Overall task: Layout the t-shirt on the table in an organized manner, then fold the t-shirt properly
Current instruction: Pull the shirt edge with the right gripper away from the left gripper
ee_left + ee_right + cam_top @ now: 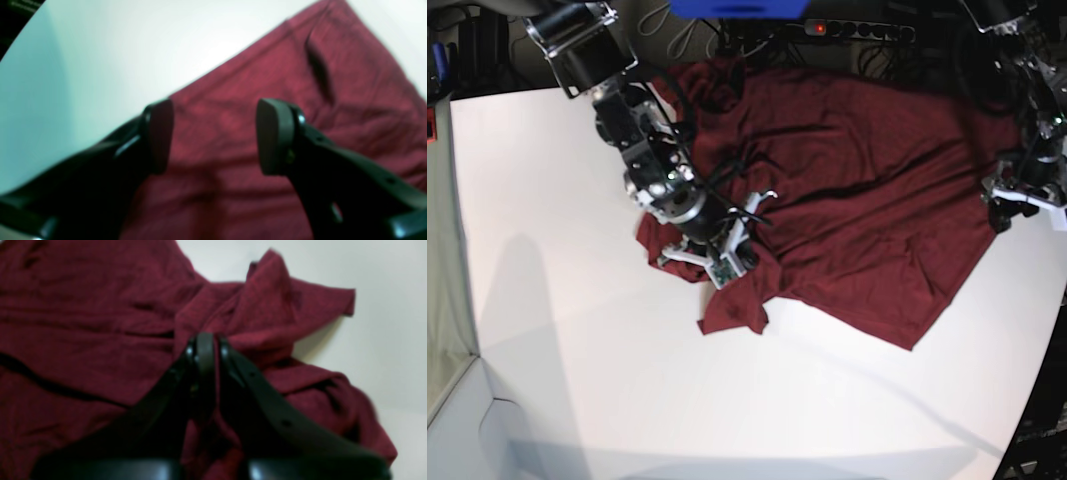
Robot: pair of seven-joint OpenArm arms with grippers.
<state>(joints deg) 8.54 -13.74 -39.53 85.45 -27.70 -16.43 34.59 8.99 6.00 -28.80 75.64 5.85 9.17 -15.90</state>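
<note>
T-shirt: the dark red t-shirt (pixel 847 190) lies mostly spread near the far edge of the table (pixel 577 330); its sleeve (pixel 732 310) is bunched up.
Right gripper: the right gripper (pixel 208 340) is pinched tight on the crumpled cloth by the sleeve.
Left gripper: the left gripper (pixel 213 133) hangs partly open over the flat cloth near its edge, holding nothing.
Danger: if the right gripper pulls alone, the whole shirt may slide and wrinkle more, because nothing pins the other side.
</note>
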